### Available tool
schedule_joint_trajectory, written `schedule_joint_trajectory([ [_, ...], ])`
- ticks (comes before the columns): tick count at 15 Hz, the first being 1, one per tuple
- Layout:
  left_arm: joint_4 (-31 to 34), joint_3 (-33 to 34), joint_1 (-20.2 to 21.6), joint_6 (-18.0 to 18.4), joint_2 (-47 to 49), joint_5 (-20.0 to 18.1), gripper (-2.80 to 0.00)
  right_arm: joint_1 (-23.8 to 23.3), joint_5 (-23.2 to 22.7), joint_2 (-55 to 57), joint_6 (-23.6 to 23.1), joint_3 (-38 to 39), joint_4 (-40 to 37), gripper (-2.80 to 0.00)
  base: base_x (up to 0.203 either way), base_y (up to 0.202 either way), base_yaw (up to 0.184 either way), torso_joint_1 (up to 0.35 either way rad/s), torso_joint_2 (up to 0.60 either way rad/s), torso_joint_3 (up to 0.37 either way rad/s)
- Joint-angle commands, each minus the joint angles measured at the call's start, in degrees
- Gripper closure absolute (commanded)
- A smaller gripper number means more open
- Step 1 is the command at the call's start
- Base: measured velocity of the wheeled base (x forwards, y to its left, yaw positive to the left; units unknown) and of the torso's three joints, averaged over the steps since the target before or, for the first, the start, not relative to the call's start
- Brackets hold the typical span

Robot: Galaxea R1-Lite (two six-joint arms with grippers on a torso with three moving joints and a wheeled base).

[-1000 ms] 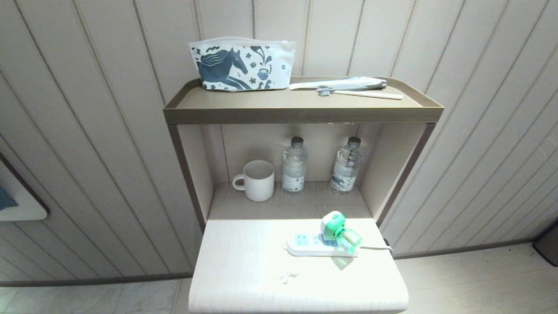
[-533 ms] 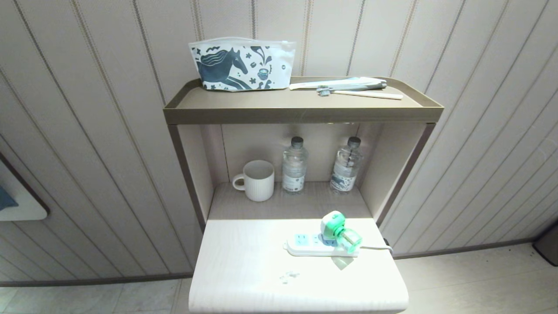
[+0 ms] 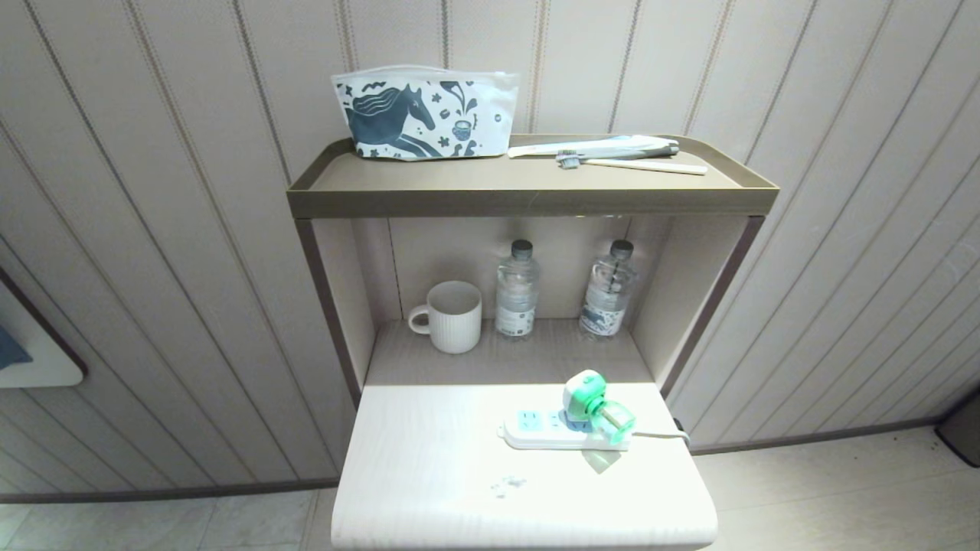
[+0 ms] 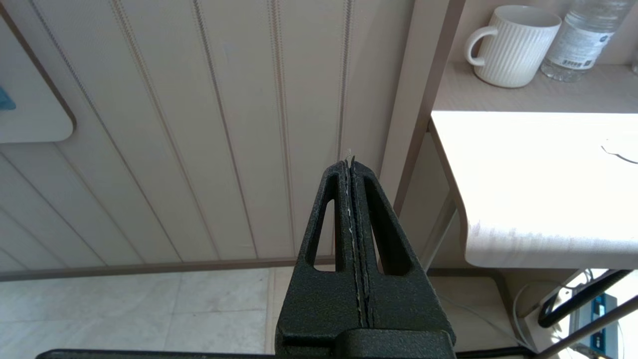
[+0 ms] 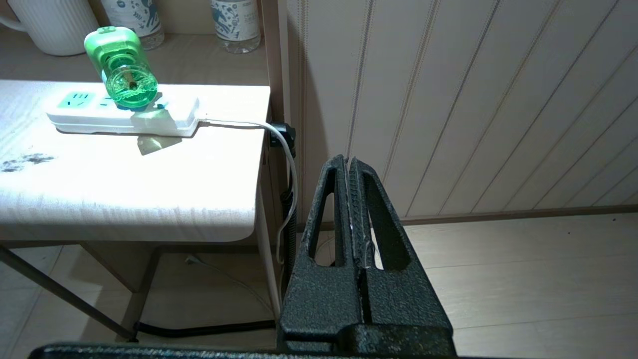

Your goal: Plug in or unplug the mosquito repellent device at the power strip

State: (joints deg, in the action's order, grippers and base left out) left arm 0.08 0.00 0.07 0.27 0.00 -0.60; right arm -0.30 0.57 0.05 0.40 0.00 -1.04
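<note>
The mosquito repellent device (image 3: 596,404), white and green with a translucent green bottle, stands plugged into the white power strip (image 3: 545,431) on the pale tabletop (image 3: 459,474). In the right wrist view the device (image 5: 123,69) and the strip (image 5: 99,115) lie off to one side, well away from my right gripper (image 5: 347,160), which is shut and empty low beside the table's right edge. My left gripper (image 4: 349,161) is shut and empty, low beside the table's left side. Neither arm shows in the head view.
A white ribbed mug (image 3: 452,315) and two clear water bottles (image 3: 517,290) (image 3: 609,289) stand in the recess behind the strip. A horse-print pouch (image 3: 423,113) and a toothbrush (image 3: 635,163) lie on the top shelf. The strip's white cord (image 5: 286,164) hangs down the table's right side.
</note>
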Motion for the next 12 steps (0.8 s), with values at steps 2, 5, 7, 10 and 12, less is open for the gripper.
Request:
schedule_joint_trajectory([
  [2, 0.0, 0.0, 0.0, 0.0, 0.1, 0.0, 0.00, 0.0, 0.0, 0.2, 0.0, 0.0, 0.0, 0.00, 0.000, 0.000, 0.000, 0.000, 0.00, 0.000],
  [5, 0.0, 0.0, 0.0, 0.0, 0.1, 0.0, 0.00, 0.0, 0.6, 0.2, 0.5, 0.0, 0.0, 0.00, 0.000, 0.000, 0.000, 0.000, 0.00, 0.000],
  [7, 0.0, 0.0, 0.0, 0.0, 0.1, 0.1, 0.00, 0.0, 0.6, 0.2, 0.5, 0.0, 0.0, 0.00, 0.000, 0.000, 0.000, 0.000, 0.00, 0.000],
  [10, 0.0, 0.0, 0.0, 0.0, 0.1, 0.0, 0.00, 0.0, 0.6, 0.2, 0.4, 0.0, 0.0, 0.00, 0.000, 0.000, 0.000, 0.000, 0.00, 0.000],
  [12, 0.0, 0.0, 0.0, 0.0, 0.1, 0.0, 0.00, 0.0, 0.5, 0.2, 0.4, 0.0, 0.0, 0.00, 0.000, 0.000, 0.000, 0.000, 0.00, 0.000],
])
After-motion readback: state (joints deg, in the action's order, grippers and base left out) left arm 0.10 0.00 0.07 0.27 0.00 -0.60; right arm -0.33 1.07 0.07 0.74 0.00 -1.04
